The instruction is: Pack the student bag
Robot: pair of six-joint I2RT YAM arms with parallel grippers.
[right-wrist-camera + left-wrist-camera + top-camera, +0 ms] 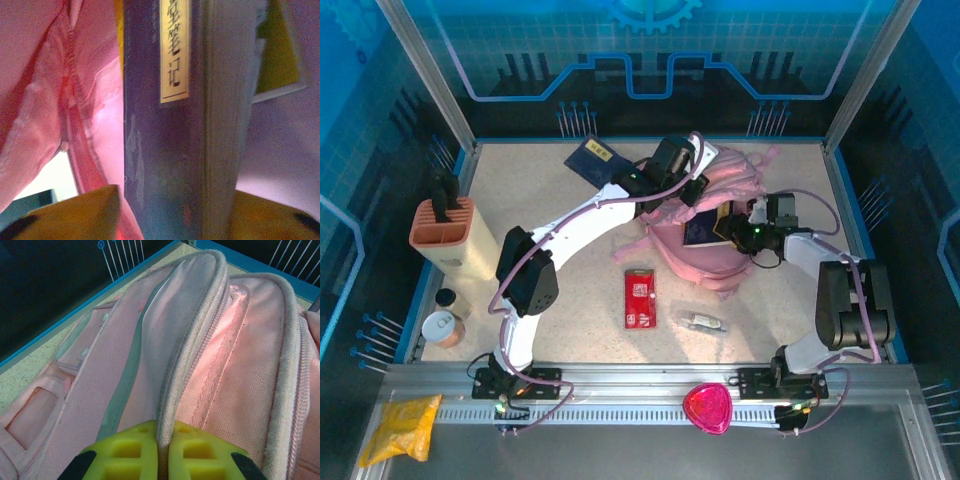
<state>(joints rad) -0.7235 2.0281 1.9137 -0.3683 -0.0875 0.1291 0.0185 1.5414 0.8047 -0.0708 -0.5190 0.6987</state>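
pink student bag [210,365] rim pinched in left pincer [163,452].

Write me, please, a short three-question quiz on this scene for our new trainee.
1. True or false: the left gripper is shut on the zipper rim of the student bag.
2. What stands between the fingers of the right gripper? A) red packet B) dark blue notebook C) yellow pouch
3. How many dark blue notebooks does the top view show?
Key: 1 true. 2 B. 3 two: one at the bag's mouth, and a second notebook lying on the table.
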